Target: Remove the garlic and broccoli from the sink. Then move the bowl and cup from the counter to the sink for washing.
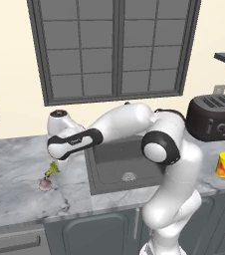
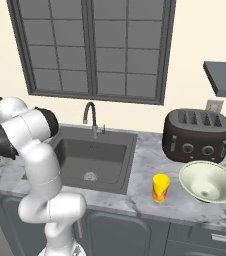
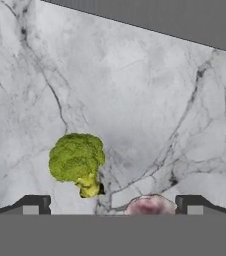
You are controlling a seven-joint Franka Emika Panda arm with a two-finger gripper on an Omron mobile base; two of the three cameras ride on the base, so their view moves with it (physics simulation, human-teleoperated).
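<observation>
The broccoli [image 3: 77,160] and the garlic [image 3: 151,205] both lie on the marble counter [image 3: 135,90] to the left of the sink [image 1: 104,154]. My gripper [image 3: 113,206] hangs just above them, open, with nothing between its fingertips [image 3: 35,205]. In the left base view the broccoli [image 1: 52,170] sits right under my hand and the garlic [image 1: 45,185] a little nearer the front edge. The sink [image 2: 92,150] holds nothing but its drain disc. Right of the sink, the yellow cup [image 2: 160,188] stands near the counter's front edge, with the wide pale bowl [image 2: 209,181] beside it.
A dark toaster [image 2: 197,132] stands behind the bowl at the back right. The gooseneck tap [image 2: 90,117] rises at the sink's rear edge. A dark shelf [image 2: 225,75] juts from the wall at upper right. A large window fills the wall above the sink.
</observation>
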